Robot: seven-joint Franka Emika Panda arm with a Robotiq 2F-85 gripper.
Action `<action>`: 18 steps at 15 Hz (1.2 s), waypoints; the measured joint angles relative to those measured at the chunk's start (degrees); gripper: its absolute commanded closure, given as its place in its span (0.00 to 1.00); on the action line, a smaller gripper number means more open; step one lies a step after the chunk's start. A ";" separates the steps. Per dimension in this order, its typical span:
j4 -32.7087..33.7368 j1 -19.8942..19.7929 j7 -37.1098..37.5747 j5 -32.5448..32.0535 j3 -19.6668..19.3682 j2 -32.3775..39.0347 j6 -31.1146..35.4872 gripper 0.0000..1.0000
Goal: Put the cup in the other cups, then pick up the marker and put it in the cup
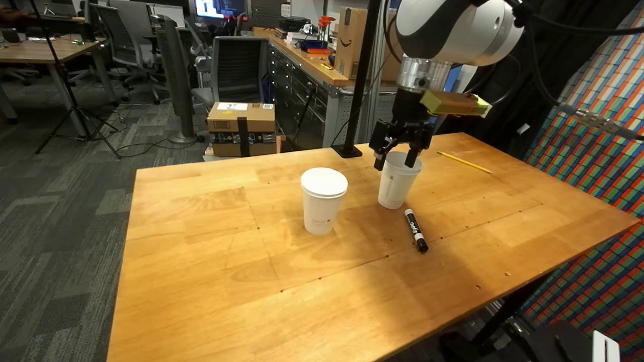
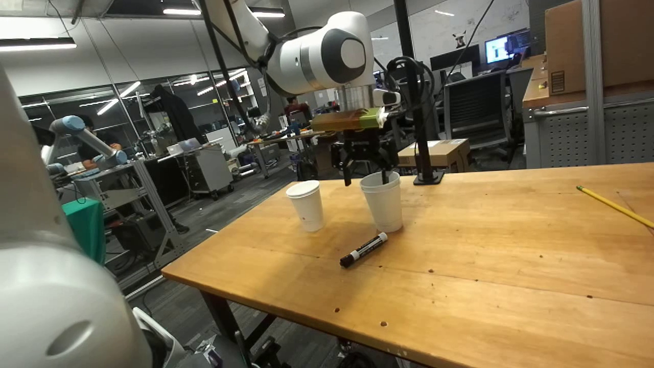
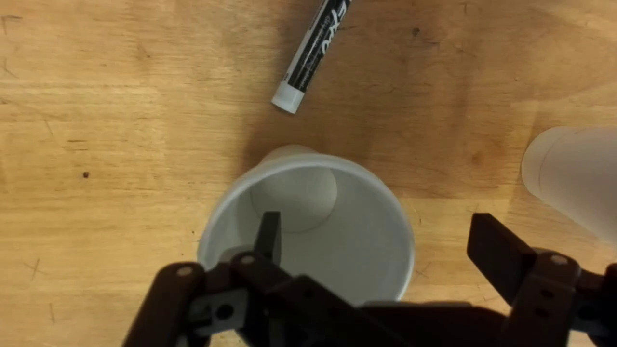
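A white cup (image 1: 395,188), also in an exterior view (image 2: 386,209), stands upright on the table. In the wrist view the cup (image 3: 332,217) looks hollow to its floor. A band shows below its rim, so I cannot be sure it is single. My gripper (image 1: 395,162) is open above it; in the wrist view the gripper (image 3: 376,224) straddles the cup's wall, one finger inside, the other outside. The other cups (image 1: 322,211), seemingly nested, with layered rims, stand apart on the outside finger's side (image 2: 309,212). The black marker (image 1: 416,231) lies near the cup, pale end towards it (image 2: 364,250).
A yellow pencil (image 1: 464,162) lies on the table, farther from the other cups than the cup is. A black post (image 2: 428,178) stands at the table's edge behind the cup. The wooden table (image 1: 211,281) ends in open edges.
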 measured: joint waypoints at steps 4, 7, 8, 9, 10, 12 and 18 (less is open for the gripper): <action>-0.94 -1.02 -3.25 0.00 -0.26 1.08 1.07 0.26; -1.86 -1.29 -4.78 0.01 -0.28 1.46 1.55 0.39; -2.17 -1.29 -5.11 0.01 -0.28 1.45 1.91 0.47; -2.35 -1.28 -5.38 0.06 -0.26 1.44 2.08 0.56; -2.56 -1.27 -5.64 0.15 -0.22 1.45 2.13 0.63; -2.99 -1.27 -5.98 0.55 -0.13 1.43 2.15 0.79; -3.69 -0.90 -6.15 1.00 0.32 0.56 2.16 1.00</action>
